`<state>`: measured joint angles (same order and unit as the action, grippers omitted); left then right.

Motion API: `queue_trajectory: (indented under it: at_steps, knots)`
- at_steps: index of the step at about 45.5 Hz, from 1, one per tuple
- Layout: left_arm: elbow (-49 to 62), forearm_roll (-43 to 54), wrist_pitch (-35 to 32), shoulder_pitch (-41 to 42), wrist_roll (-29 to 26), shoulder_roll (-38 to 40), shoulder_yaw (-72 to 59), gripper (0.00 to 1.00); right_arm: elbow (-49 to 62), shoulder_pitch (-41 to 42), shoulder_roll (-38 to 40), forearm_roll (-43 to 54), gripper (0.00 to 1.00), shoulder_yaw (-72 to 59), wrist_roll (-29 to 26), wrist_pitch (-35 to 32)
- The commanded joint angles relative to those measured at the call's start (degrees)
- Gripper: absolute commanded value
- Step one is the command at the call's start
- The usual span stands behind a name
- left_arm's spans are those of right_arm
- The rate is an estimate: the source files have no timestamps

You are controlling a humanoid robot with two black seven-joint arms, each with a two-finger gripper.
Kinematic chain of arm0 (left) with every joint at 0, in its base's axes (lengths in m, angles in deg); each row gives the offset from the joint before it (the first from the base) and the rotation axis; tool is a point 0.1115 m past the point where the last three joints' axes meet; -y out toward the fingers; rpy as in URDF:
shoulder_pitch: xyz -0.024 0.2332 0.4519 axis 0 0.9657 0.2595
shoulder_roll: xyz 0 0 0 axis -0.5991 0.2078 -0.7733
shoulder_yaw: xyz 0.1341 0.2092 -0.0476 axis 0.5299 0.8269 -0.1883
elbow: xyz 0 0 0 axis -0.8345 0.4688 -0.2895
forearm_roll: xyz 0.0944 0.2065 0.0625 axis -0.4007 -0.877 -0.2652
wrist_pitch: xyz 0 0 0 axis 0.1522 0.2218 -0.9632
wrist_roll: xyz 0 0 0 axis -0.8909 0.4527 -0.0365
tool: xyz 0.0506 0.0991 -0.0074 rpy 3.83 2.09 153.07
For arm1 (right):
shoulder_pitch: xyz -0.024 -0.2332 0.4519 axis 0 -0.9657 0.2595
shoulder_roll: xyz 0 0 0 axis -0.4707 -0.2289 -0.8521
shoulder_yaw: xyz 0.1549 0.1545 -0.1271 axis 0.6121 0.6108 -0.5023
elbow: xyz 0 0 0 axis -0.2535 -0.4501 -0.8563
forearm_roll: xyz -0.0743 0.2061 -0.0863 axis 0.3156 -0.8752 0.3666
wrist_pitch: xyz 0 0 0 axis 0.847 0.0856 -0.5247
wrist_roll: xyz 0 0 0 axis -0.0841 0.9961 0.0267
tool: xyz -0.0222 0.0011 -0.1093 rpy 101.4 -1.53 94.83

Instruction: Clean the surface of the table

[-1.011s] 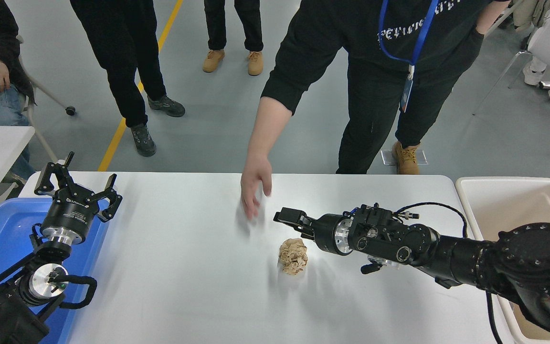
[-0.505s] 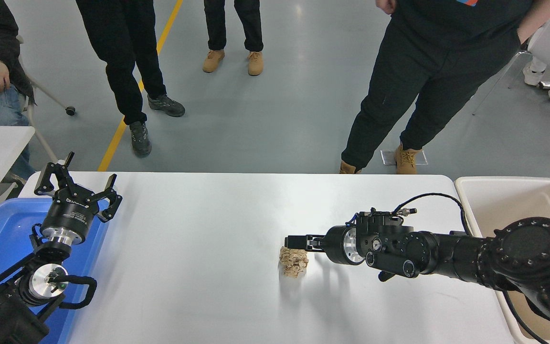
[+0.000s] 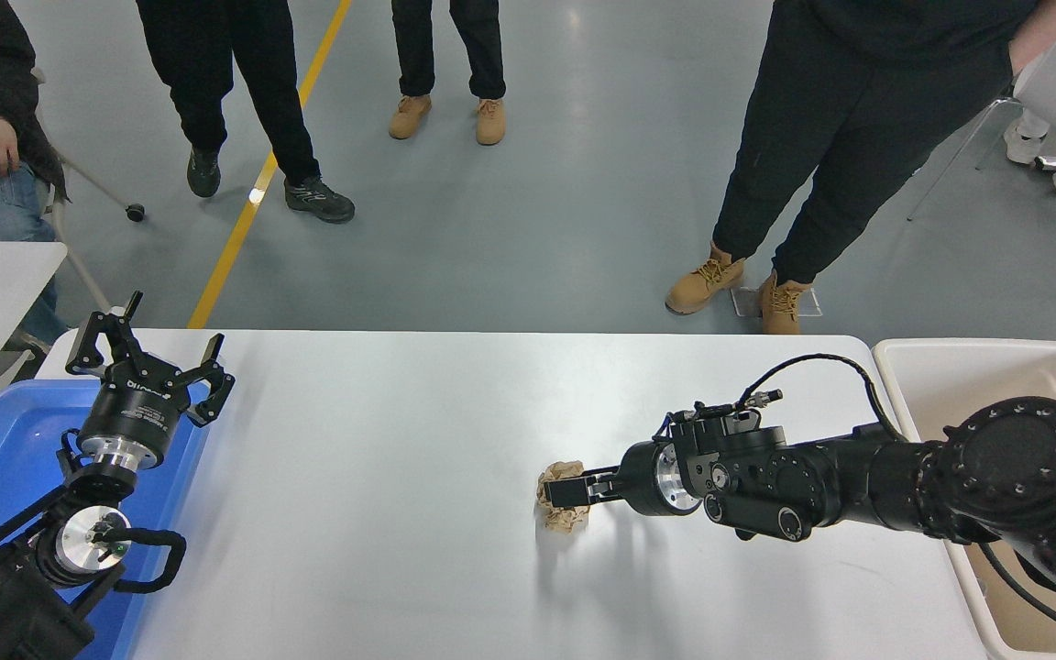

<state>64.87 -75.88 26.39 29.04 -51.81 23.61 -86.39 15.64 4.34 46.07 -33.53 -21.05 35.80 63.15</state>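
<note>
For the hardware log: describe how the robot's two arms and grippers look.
Both arms are black with silver metal wrist rings. The left gripper has black linkage fingers and white lettering on its base. The right gripper is black, with a thin black cable looping above its wrist.

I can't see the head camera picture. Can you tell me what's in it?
The robot's right pincer is at a crumpled brown paper ball on the white table surface. The left pincer is parked open over a blue bin, a beige bin sits at the right, and people stand behind the table.
</note>
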Motion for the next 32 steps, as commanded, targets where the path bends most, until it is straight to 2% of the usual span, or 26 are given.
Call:
queue_trajectory:
  at_steps: [1,16,32]
  knots:
    - [0.0,0.0,0.0,0.0,0.0,0.0,0.0,0.99,-0.7,0.2,0.0,1.1,0.99,-0.8,0.0,0.1]
    - [0.0,0.0,0.0,0.0,0.0,0.0,0.0,0.99,-1.6,-0.3,0.0,0.1,0.99,6.7,0.5,0.2]
    - [0.0,0.1,0.0,0.0,0.0,0.0,0.0,0.99,-1.6,-1.3,0.0,0.7,0.99,6.6,0.5,0.2]
